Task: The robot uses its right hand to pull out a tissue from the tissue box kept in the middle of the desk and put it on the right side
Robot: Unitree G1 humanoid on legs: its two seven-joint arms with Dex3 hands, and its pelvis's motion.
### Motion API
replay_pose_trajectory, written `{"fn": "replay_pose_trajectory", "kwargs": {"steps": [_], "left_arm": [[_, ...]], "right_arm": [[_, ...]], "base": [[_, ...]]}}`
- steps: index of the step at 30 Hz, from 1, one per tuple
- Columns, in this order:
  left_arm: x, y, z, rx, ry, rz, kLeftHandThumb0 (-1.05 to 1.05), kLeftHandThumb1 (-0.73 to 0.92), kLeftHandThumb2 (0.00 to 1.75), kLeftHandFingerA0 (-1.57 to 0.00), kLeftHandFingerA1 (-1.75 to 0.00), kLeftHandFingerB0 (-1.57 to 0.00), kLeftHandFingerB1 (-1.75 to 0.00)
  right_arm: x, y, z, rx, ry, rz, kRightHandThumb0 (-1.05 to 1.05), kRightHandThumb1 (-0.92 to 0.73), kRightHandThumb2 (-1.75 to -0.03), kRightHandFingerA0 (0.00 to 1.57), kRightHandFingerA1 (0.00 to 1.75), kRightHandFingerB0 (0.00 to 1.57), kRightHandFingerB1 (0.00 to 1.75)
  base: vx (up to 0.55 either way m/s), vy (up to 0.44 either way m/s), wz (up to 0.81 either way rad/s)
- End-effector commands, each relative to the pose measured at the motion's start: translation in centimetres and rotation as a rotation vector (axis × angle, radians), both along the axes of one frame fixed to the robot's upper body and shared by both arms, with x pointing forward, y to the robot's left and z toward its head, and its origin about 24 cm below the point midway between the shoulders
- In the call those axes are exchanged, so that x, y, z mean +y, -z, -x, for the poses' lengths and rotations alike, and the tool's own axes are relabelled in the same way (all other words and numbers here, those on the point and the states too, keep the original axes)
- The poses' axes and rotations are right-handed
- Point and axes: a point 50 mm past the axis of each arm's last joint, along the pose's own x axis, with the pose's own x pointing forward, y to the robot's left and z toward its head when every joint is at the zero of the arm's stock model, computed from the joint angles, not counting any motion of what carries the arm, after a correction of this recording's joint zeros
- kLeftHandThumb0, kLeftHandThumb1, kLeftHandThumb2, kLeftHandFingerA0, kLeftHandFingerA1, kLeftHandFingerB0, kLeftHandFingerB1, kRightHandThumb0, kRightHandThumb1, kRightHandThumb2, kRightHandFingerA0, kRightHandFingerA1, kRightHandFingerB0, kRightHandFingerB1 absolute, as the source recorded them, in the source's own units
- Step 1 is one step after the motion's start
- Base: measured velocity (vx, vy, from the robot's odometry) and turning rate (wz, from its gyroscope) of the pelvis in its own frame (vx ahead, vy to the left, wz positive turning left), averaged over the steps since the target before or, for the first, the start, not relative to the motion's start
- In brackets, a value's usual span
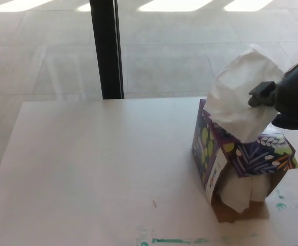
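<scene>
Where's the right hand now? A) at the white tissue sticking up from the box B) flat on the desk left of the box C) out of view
A: the black right hand is at the white tissue above the purple patterned tissue box.

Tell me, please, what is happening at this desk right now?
The robot's right hand has reached in from the right and is at the white tissue sticking up out of the patterned tissue box. The tissue is not yet pulled free. The box stands on the right part of the desk. The left hand is not in view.
</scene>
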Motion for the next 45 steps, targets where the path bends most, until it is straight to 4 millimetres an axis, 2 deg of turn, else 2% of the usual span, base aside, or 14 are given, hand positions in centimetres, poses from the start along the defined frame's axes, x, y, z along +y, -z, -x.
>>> {"fn": "replay_pose_trajectory", "kwargs": {"steps": [1,2,3,8,9,10,12,16,21,29,30,31,32,45], "left_arm": [[0.5,-0.6,-0.3,-0.014,0.021,-0.024,-0.79,0.74,1.18,-0.76,-0.99,-0.53,-0.89],[0.5,-0.6,-0.3,-0.011,0.021,-0.024,-0.78,0.81,1.04,-0.75,-1.03,-0.48,-0.90],[0.5,-0.6,-0.3,-0.010,0.011,-0.020,-0.83,0.65,1.25,-0.78,-0.98,-0.44,-0.82],[0.5,-0.5,0.0,-0.008,0.008,-0.020,-0.84,0.66,1.26,-0.78,-0.99,-0.45,-0.82],[0.5,-0.4,0.2,-0.001,0.001,-0.016,-0.83,0.66,1.26,-0.77,-0.98,-0.43,-0.82],[0.5,-0.3,0.4,-0.006,-0.012,-0.003,-0.82,0.82,1.03,-0.73,-1.06,-0.45,-0.91],[0.4,-0.2,0.6,-0.006,-0.015,-0.001,-0.83,0.82,1.04,-0.76,-1.06,-0.47,-0.92],[0.4,-0.1,0.7,-0.006,-0.028,-0.002,-0.85,0.83,1.02,-0.75,-1.05,-0.47,-0.92],[0.5,0.0,1.0,0.006,-0.040,-0.015,-0.83,0.86,1.00,-0.76,-1.04,-0.48,-0.91],[0.4,0.0,0.8,-0.009,-0.055,0.006,-0.83,0.86,0.99,-0.74,-1.05,-0.46,-0.91],[0.4,0.0,0.8,-0.009,-0.055,0.006,-0.83,0.86,0.99,-0.74,-1.05,-0.46,-0.91],[0.4,0.0,1.0,-0.006,-0.065,0.007,-0.90,0.67,1.24,-0.82,-1.03,-0.46,-0.85],[0.4,0.1,1.1,0.004,-0.058,-0.001,-0.83,0.87,1.00,-0.78,-1.04,-0.48,-0.91],[0.4,0.0,1.0,0.011,-0.039,-0.019,-0.81,0.87,0.99,-0.75,-1.02,-0.47,-0.89]], "right_arm": [[-0.1,0.7,0.1,-0.066,-0.046,-0.001,-0.31,-0.64,-0.67,0.95,1.72,0.85,0.85],[-0.1,0.8,0.1,-0.076,-0.057,-0.014,-0.28,-0.60,-0.77,0.98,1.73,0.82,1.02],[-0.1,0.8,0.2,-0.093,-0.077,-0.039,-0.27,-0.60,-0.85,0.95,1.75,0.78,1.31],[0.0,0.7,0.2,-0.135,-0.113,-0.083,-0.30,-0.52,-0.96,0.97,1.75,0.74,1.54],[0.1,0.7,0.3,-0.134,-0.117,-0.113,-0.30,-0.51,-0.96,0.98,1.75,0.76,1.49],[0.1,0.7,0.3,-0.136,-0.122,-0.128,-0.26,-0.49,-0.99,1.18,1.71,0.75,1.37],[0.2,0.7,0.4,-0.140,-0.136,-0.142,-0.27,-0.47,-0.95,0.99,1.75,0.78,1.42],[0.2,0.4,0.6,-0.172,-0.190,-0.199,-0.28,-0.46,-0.97,0.97,1.75,0.71,1.57],[0.2,-0.2,0.7,-0.216,-0.235,-0.305,-0.28,-0.41,-1.04,0.99,1.75,0.73,1.50],[0.3,-1.7,0.4,-0.215,-0.164,-0.752,-0.27,-0.35,-1.35,1.04,1.75,0.81,1.46],[0.3,-1.7,0.4,-0.215,-0.163,-0.753,-0.27,-0.35,-1.35,1.04,1.75,0.81,1.46],[0.3,-1.9,0.4,-0.262,-0.172,-0.790,-0.25,-0.36,-1.31,1.05,1.75,0.84,1.47],[0.2,-2.1,0.2,-0.294,-0.167,-0.817,-0.26,-0.39,-1.29,1.07,1.75,0.85,1.48],[-1.7,-7.2,-0.6,-0.483,-0.061,-1.256,-0.24,-0.49,-1.25,1.05,1.75,0.84,1.55]], "base": [[0.00,0.000,0.00],[0.00,0.000,0.00],[0.00,0.000,0.00],[0.00,0.000,0.00],[0.00,0.000,0.00],[0.00,0.000,0.00],[0.00,0.000,0.00],[0.00,0.000,0.00],[0.00,0.000,0.00],[0.00,0.000,0.00],[0.00,0.000,0.00],[0.00,0.000,0.00],[0.00,0.000,0.00],[0.00,0.000,0.00]]}}
